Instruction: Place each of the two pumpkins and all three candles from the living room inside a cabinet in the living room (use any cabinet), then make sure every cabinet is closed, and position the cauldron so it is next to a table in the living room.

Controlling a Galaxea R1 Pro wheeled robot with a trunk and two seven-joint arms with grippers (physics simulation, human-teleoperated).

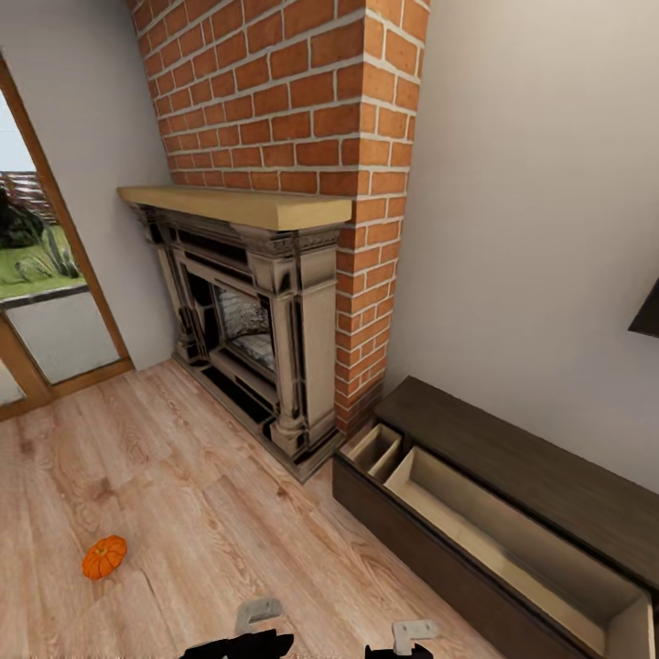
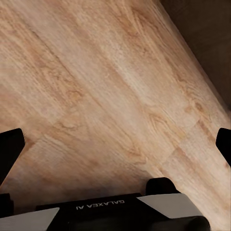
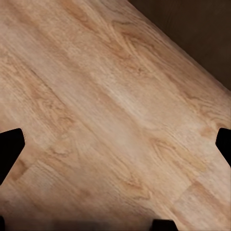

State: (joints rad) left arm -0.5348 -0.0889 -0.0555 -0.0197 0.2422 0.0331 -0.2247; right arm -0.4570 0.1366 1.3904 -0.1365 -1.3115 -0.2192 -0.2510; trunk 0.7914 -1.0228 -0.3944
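One bright-orange pumpkin (image 1: 103, 556) lies on the plank floor at the lower left of the head view, left of and ahead of my left arm (image 1: 247, 636). The long, low dark-brown cabinet (image 1: 522, 458) stands along the right wall. Its wide drawer (image 1: 513, 540) is pulled out, and the part of its pale inside that I can see holds nothing. A smaller drawer (image 1: 373, 450) beside it is also out. My left gripper (image 2: 115, 144) hangs open over bare floor, fingertips (image 2: 9, 149) wide apart. My right gripper (image 3: 115, 144) is open the same way, with the cabinet's dark front just beyond it.
An ornate stone fireplace surround (image 1: 265, 320) with a wooden mantel stands under the red brick chimney (image 1: 302, 91), left of the cabinet. Wood-framed glass doors (image 1: 46, 302) are at the far left. A corner of the black TV (image 1: 646, 313) juts from the right wall.
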